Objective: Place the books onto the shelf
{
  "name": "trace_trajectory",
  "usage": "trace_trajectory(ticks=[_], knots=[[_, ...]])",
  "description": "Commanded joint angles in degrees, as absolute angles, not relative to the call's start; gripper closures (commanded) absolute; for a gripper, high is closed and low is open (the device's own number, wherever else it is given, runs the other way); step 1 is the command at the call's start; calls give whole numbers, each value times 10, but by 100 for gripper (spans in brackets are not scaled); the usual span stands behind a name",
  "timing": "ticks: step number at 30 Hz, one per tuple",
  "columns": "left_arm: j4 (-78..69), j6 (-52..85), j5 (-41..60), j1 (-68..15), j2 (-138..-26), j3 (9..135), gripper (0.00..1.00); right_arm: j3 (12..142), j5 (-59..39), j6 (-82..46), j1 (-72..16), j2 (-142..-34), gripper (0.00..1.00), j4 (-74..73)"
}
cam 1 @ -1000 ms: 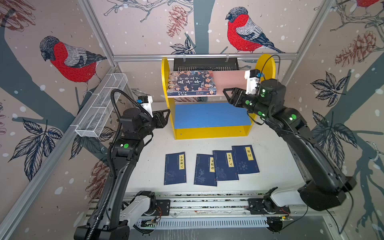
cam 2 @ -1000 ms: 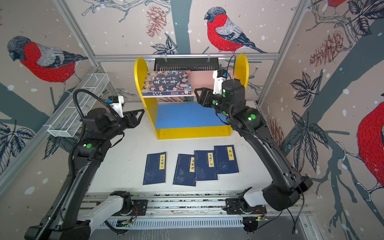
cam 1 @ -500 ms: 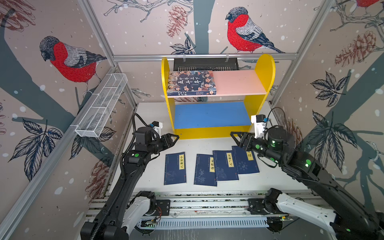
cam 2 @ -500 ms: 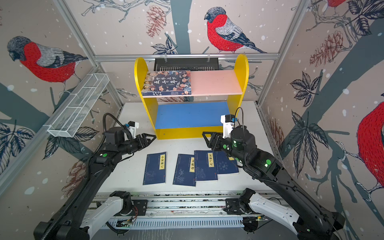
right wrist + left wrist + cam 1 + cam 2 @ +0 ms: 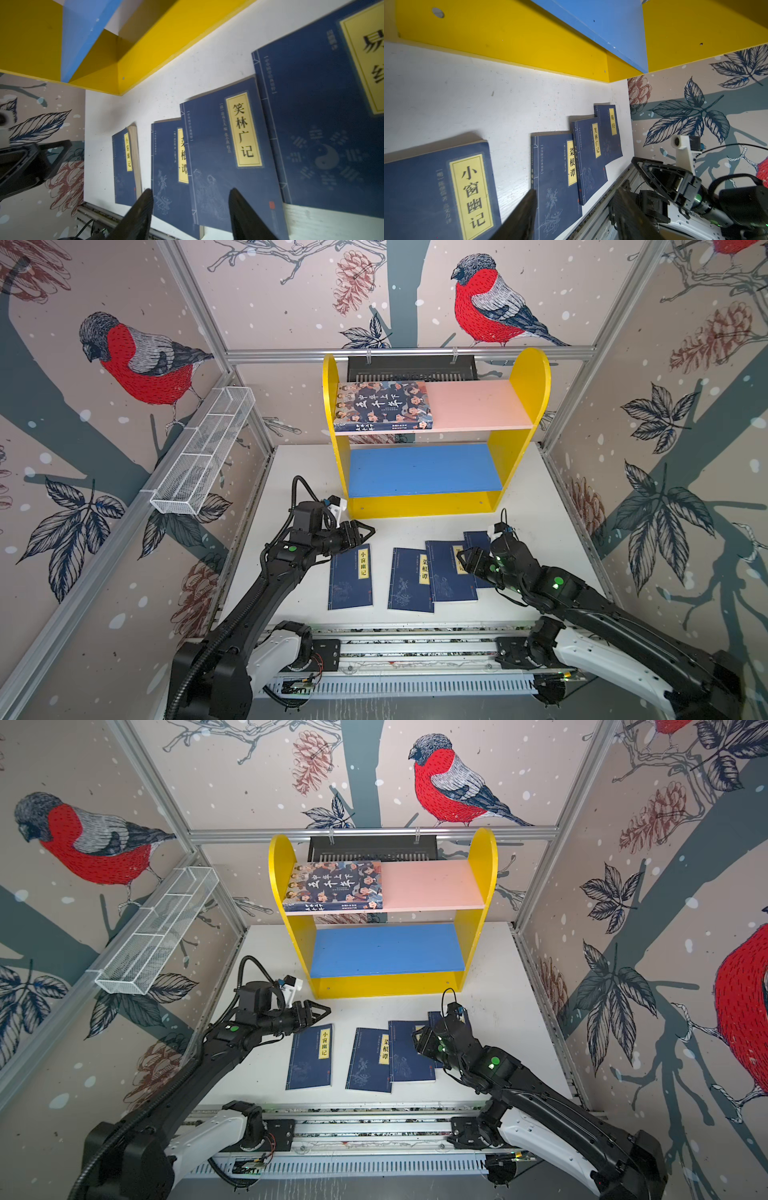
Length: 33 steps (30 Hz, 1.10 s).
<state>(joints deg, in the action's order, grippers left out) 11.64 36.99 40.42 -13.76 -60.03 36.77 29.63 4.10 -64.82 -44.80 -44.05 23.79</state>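
The yellow shelf [image 5: 432, 506] stands at the back, and a thick cartoon-cover book [image 5: 382, 406] lies on the left of its pink upper board [image 5: 478, 404]. Its blue lower board [image 5: 419, 468] is bare. Several thin navy books lie flat on the white table. The leftmost book [image 5: 350, 576] lies apart, and the other three [image 5: 449, 570] overlap. My left gripper [image 5: 365, 531] hovers open at the leftmost book's far edge. My right gripper [image 5: 463, 560] stands open low over the two right-hand books [image 5: 224, 155] and hides part of them. Neither gripper holds anything.
A white wire basket [image 5: 203, 452] hangs on the left wall. A black slotted tray [image 5: 411, 369] hangs behind the shelf. The arms' base rail [image 5: 415, 647] runs along the table's front edge. Bare table [image 5: 415, 531] lies between the shelf and the books.
Both arms have come down from shelf height to the table. The left gripper now sits by the leftmost book, and the right gripper sits over the right-hand books.
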Motion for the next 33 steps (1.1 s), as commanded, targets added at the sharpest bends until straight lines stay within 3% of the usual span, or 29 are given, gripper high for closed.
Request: trace_trajectory(ticks=[1, 12, 33], knots=[[65, 358, 427, -153, -618, 362, 39, 260, 32, -677, -416, -440, 40, 192], [-14, 360, 454, -189, -690, 341, 39, 202, -47, -646, -328, -459, 41, 111], [-82, 370, 451, -245, -745, 313, 37, 230, -102, -582, -298, -595, 40, 102]])
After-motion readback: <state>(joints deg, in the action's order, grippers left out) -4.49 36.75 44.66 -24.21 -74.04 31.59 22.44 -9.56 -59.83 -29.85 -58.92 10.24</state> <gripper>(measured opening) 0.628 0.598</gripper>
